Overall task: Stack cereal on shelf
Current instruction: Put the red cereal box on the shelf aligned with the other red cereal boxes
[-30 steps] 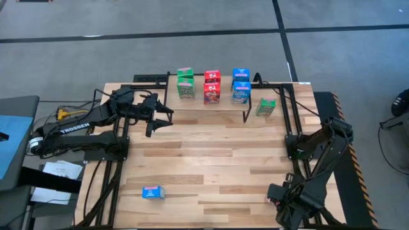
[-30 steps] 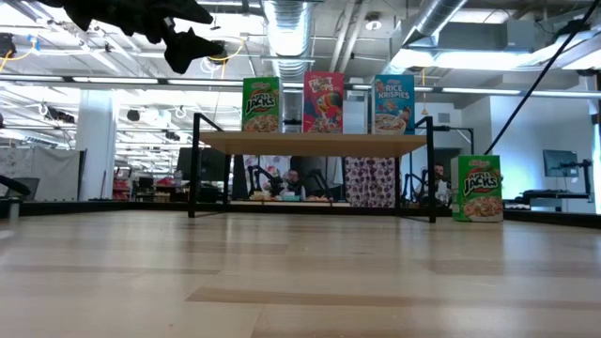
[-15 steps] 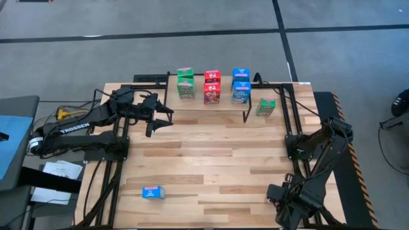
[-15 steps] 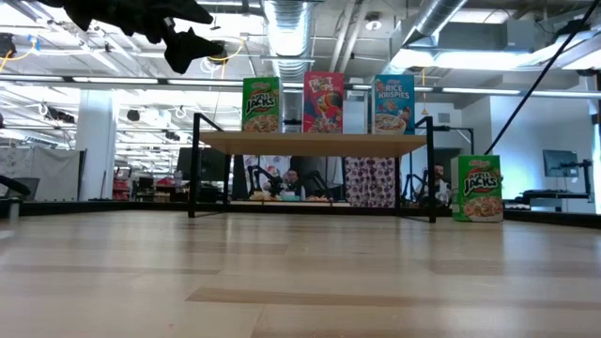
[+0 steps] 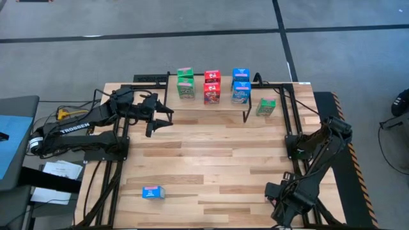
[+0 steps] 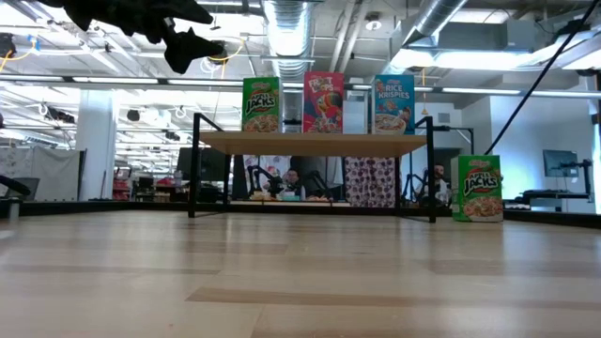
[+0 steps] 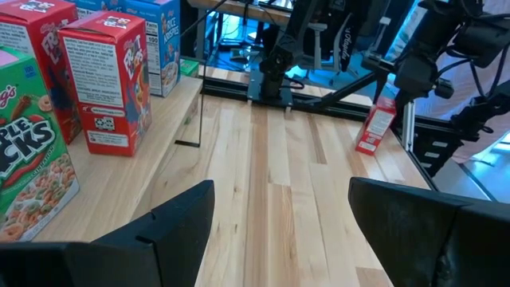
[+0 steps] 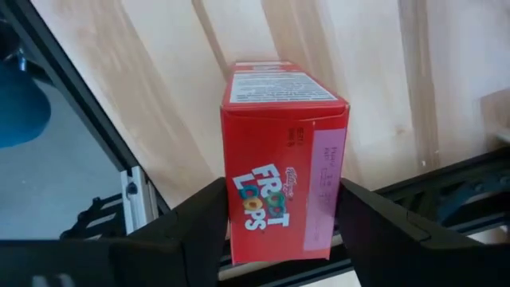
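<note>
Left gripper (image 5: pixel 160 119): hovers above the tabletop (image 5: pixel 211 160) near the shelf's left end; jaws stand wide apart and hold nothing.
Right gripper (image 8: pixel 275 239): low at the tabletop's near right corner; jaws open around the top of a red box (image 8: pixel 280 159), which stands on the tabletop near the edge.
Shelf (image 6: pixel 315 143): stands at the far edge of the tabletop.
Boxes on shelf: green boxes (image 5: pixel 185 83), red boxes (image 5: pixel 212 86) and blue boxes (image 5: pixel 240 85) stand in three columns.
Green box off shelf (image 5: pixel 266 106): upright on the tabletop, just beside the shelf's right end.
Blue box off shelf (image 5: pixel 153 192): lies flat near the tabletop's near left corner.
</note>
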Action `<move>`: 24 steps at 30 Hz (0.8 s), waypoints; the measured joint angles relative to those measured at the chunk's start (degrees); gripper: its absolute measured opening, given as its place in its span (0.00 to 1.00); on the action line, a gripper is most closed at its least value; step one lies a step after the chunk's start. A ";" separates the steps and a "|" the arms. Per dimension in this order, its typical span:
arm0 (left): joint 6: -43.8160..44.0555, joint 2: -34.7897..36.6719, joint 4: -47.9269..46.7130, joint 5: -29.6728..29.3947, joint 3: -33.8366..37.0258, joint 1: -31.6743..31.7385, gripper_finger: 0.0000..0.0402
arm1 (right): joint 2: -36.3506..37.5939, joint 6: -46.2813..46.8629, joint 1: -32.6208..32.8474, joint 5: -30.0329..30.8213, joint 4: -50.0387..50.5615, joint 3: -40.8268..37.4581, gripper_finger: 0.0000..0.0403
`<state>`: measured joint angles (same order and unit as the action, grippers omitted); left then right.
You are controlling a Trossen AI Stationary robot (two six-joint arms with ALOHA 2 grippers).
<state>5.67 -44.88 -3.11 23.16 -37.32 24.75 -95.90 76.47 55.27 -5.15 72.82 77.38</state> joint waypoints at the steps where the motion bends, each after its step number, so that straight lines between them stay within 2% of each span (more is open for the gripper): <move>1: 0.00 0.00 0.01 0.00 0.00 0.00 0.69 | 0.00 0.00 -0.01 0.00 -0.06 0.00 0.59; 8: 0.07 0.00 0.00 0.00 0.00 0.00 0.69 | 0.02 0.46 0.02 0.02 -0.93 0.00 0.44; 17: 0.36 0.00 0.02 0.00 0.00 0.01 0.69 | 0.02 -1.34 -2.41 0.04 -1.51 1.46 0.44; 24: 4.06 0.02 0.02 0.00 0.00 0.00 0.69 | 0.04 -5.57 -6.21 0.11 -1.38 3.42 0.42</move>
<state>9.73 -44.87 -3.09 23.16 -37.33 24.75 -95.85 70.90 49.06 -5.04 71.44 80.80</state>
